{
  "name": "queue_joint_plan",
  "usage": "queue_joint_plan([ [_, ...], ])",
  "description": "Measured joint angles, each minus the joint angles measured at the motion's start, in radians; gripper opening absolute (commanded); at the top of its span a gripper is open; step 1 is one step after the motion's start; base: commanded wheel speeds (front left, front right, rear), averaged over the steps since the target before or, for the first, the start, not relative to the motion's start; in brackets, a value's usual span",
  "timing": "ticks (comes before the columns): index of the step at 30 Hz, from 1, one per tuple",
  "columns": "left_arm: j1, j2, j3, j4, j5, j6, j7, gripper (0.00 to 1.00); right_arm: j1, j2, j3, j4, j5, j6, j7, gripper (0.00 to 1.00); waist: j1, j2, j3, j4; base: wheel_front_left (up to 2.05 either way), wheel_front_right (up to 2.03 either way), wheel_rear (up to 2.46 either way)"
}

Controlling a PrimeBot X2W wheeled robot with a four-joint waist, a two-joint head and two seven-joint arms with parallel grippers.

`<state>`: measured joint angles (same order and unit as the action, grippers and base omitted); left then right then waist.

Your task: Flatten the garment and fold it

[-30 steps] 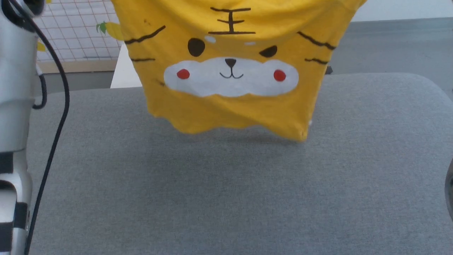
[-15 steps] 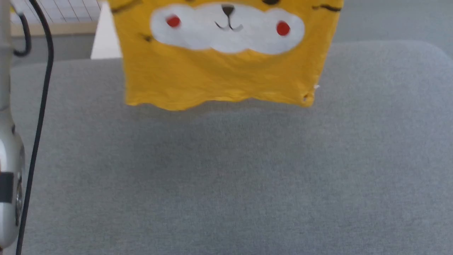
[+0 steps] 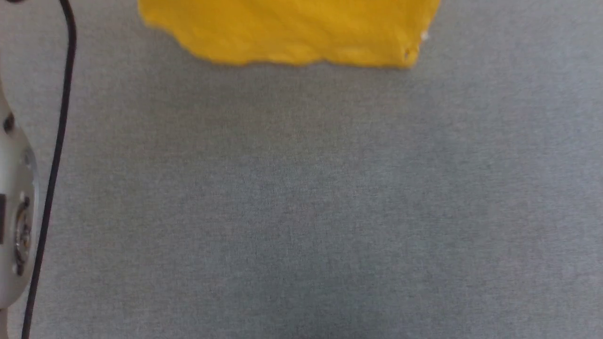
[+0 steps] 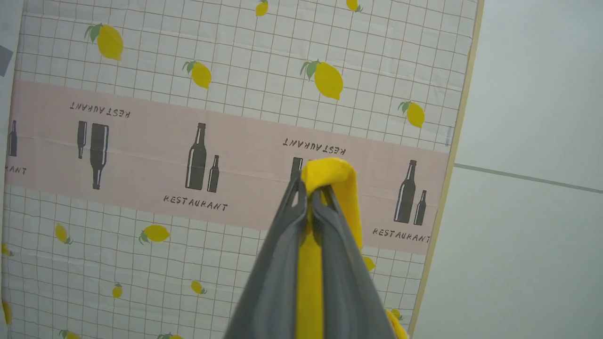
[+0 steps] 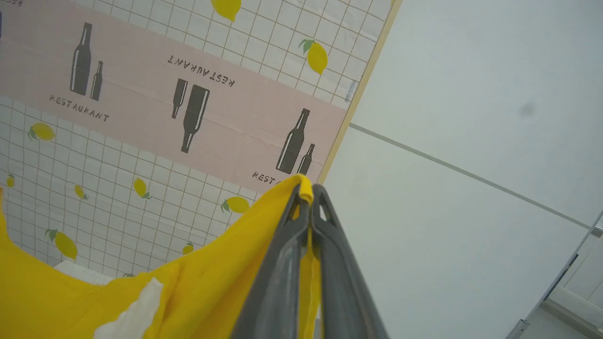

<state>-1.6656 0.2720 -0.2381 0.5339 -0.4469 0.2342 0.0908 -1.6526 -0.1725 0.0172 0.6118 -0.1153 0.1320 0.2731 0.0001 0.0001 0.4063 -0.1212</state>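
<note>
Confirm that the garment (image 3: 292,33) hangs between both arms. The left gripper (image 4: 311,190) is clenched on a folded yellow edge that pokes out past its fingertips. The right gripper (image 5: 308,190) is clenched on a similar edge, with the cloth sagging away toward the left of the right wrist view. Both wrist views look toward a lemon-printed backdrop (image 4: 188,70) and a pale wall (image 5: 471,94), which suggests that the fingers point away from the grey padded surface (image 3: 301,212), probably upward. Treat this two-point hold as a way to let the cloth's own weight pull it flat before it is laid down; flattening appears to be the step in hand, with folding not yet begun. In the head view, find the lower hem at the top edge, over the far part of the surface; whether it touches the padding cannot be told. The hem runs left to right across that view, so the garment's long axis likely runs from the gripped edge down to the hem. A black cable (image 3: 56,141) runs beside the pale left arm (image 3: 14,212), well apart from the cloth.
</note>
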Motion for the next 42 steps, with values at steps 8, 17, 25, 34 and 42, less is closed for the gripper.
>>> queue_joint_plan([
  [8,-0.066,0.010,0.013,0.041,-0.007,-0.037,-0.111,0.00,-0.047,-0.031,0.006,0.030,-0.006,0.000,-0.076,0.00,0.0000,0.0000,0.095,0.013,0.00,0.00,0.00],
  [17,-0.032,0.058,0.004,0.098,-0.010,-0.098,-0.171,0.00,-0.032,-0.070,0.044,0.072,0.010,0.000,-0.130,0.00,-0.0001,0.0000,0.190,0.034,0.00,0.00,0.00],
  [25,0.132,0.062,-0.005,0.090,-0.050,-0.180,-0.204,0.00,0.079,-0.090,0.161,0.064,0.139,0.000,-0.175,0.00,0.0000,0.0000,0.217,0.077,0.00,0.00,0.00],
  [34,0.413,0.079,-0.004,-0.111,-0.134,-0.233,-0.178,0.00,0.350,-0.187,0.281,-0.189,0.375,0.000,-0.151,0.00,0.0000,0.0000,0.165,0.102,0.00,0.00,0.00],
  [42,0.828,0.113,-0.030,-0.443,-0.178,-0.206,-0.111,0.00,0.750,-0.248,0.239,-0.472,0.488,0.000,-0.058,0.00,-0.0001,0.0000,0.079,0.117,0.00,0.00,0.00],
])
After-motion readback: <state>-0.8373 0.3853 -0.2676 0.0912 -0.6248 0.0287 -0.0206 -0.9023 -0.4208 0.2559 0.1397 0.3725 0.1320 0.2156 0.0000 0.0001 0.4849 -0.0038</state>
